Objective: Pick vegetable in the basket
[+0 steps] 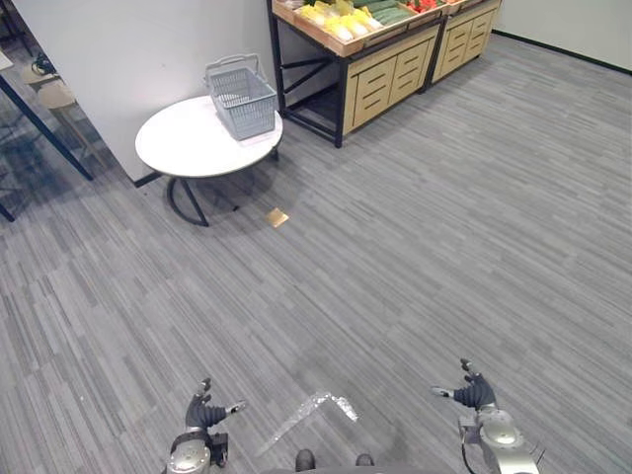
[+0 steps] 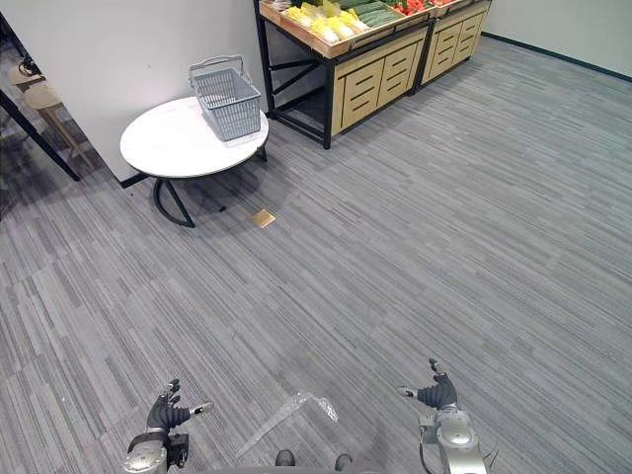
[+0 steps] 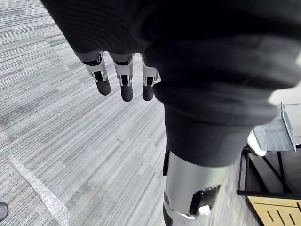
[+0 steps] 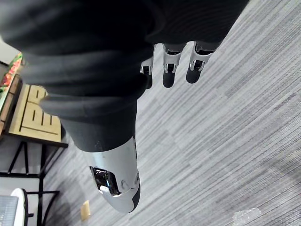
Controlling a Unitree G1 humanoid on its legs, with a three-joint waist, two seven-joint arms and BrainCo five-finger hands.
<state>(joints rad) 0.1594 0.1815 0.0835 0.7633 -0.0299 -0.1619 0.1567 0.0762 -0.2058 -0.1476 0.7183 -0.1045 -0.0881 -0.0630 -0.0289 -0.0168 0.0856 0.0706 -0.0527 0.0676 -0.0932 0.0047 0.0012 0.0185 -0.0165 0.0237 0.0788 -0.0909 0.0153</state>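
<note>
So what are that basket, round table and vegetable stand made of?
Basket: looks like grey plastic, moulded open mesh. Round table: smooth matte white top, possibly laminate, on dark legs, probably metal. Vegetable stand: light wood-look slatted panels in a black frame, likely metal.

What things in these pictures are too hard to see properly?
Vegetables on the wooden stand: eye views, cut off by the top edge, too small to name.
Basket on the round table: eye views, too small to tell whether anything lies inside.
Brown flat thing on the floor: too small to identify.
</note>
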